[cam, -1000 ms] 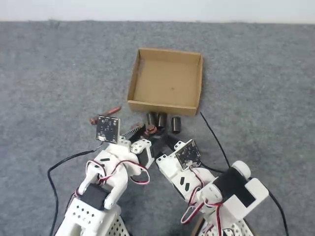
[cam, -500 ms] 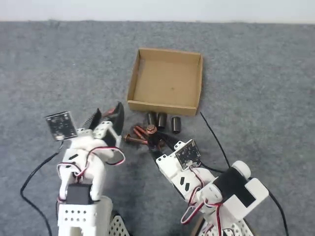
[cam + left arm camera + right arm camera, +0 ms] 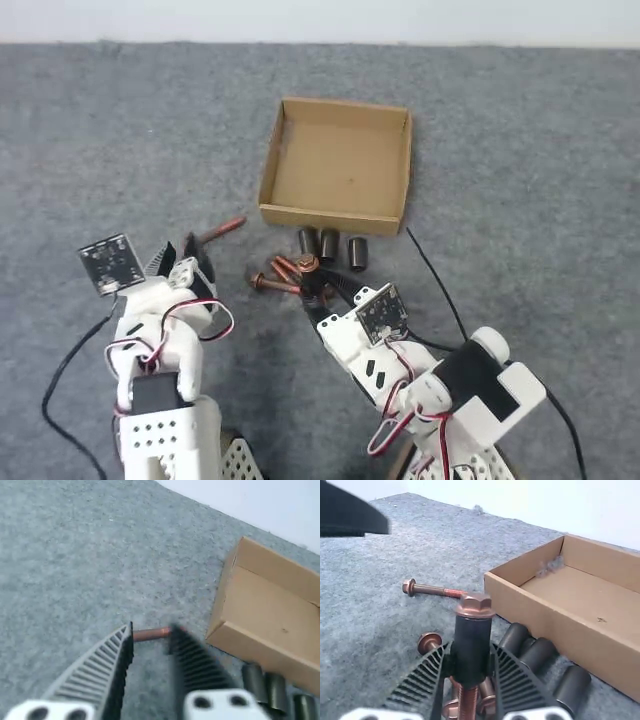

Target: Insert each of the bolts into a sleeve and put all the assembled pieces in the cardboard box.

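Two sets of fingers are working over a grey, felt-covered tabletop (image 3: 520, 150), with a pale wall (image 3: 320, 20) running behind it. The right fingers (image 3: 502, 669) are clamping a black sleeve (image 3: 469, 645) upright. A copper bolt (image 3: 475, 605) is already sitting in it, head on top and shank poking out beneath. The assembled piece is apparently being held clear of the felt so it can travel to the cardboard box (image 3: 535, 605). That box is standing open just beyond those fingers, with nothing assembled in it yet.

Beneath and beside the right fingers, several loose bolts (image 3: 429, 641) are lying in a heap. Three bare sleeves (image 3: 530, 652) are lying side by side between the fingers and the box's near wall, within easy reach for the next pairing.

The left fingers (image 3: 120, 652) are hanging spread apart and empty. Their tips are pointing at a single bolt (image 3: 150, 633) lying just ahead of them, apart from the heap, and they are drawing back from it and closing. A black cable (image 3: 440, 290) is trailing across the felt beside the right arm.
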### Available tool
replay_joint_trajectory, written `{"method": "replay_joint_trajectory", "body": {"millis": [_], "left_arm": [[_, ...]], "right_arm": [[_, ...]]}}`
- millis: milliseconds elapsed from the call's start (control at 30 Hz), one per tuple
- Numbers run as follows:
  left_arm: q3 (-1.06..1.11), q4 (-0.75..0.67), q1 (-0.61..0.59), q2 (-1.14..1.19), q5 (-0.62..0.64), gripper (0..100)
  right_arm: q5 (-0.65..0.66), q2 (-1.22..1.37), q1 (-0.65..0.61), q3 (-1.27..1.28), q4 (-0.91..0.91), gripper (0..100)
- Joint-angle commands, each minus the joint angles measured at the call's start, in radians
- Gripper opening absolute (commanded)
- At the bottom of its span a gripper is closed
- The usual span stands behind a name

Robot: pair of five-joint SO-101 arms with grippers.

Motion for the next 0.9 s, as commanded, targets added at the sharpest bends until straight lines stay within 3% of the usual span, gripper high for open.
{"method": "replay_joint_trajectory", "body": {"millis": [0,300,600,867], "left_arm": [[0.005,0.003,-0.006,-0.020,-0.037,2],[0.004,0.123,0.000,-0.020,-0.262,1],[0.004,0.121,0.023,-0.020,-0.270,1],[0.004,0.121,0.032,-0.020,-0.272,1]], "right_arm": [[0.012,-0.015,0.016,0.023,0.001,0.7],[0.012,-0.016,0.016,0.025,-0.012,0.7],[0.015,-0.016,0.015,0.023,-0.216,0.7],[0.075,-0.018,0.028,-0.071,-0.225,0.7]]}}
